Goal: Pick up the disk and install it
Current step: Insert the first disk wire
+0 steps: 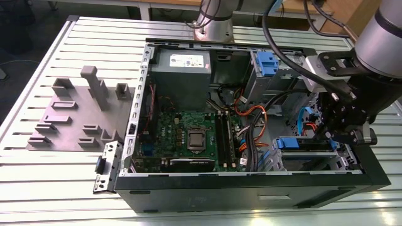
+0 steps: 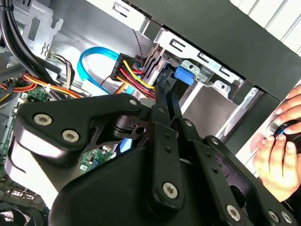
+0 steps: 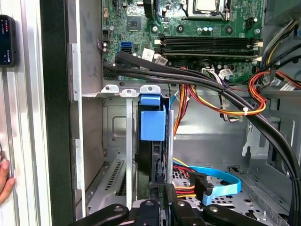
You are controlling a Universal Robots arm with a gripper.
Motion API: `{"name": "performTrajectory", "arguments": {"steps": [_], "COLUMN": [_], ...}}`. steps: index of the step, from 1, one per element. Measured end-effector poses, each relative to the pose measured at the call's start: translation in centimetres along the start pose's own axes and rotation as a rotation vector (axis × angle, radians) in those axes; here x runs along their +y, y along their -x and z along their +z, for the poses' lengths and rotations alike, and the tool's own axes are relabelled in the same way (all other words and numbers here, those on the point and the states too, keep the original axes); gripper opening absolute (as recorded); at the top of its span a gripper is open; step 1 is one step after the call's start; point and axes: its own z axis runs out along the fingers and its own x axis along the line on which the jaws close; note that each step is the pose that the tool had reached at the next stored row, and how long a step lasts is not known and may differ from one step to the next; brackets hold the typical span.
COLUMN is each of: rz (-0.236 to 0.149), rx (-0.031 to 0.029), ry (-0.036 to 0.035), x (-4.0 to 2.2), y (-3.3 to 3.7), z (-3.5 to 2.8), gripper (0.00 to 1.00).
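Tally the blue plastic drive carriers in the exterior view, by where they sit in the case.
Upper bay, near the grey power supply: 1
Lower bay, beside the gripper: 1, the disk
Total: 2

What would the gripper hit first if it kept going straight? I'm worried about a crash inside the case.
Probably the disk with its blue carrier, standing in the drive bay directly ahead of the gripper; depth is unclear, so it may already be touching.
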Motion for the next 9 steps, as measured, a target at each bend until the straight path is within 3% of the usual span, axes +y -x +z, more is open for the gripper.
{"name": "performTrajectory", "arguments": {"steps": [5, 9], "rz": [-0.003, -0.027], "rx": [-0.0003, -0.0035], "ry": [-0.0050, -0.0059], "x": [0.03, 0.07], "y": [-0.01, -0.02], "z": [0.10, 0.14], "gripper": [0.16, 0.16]}}
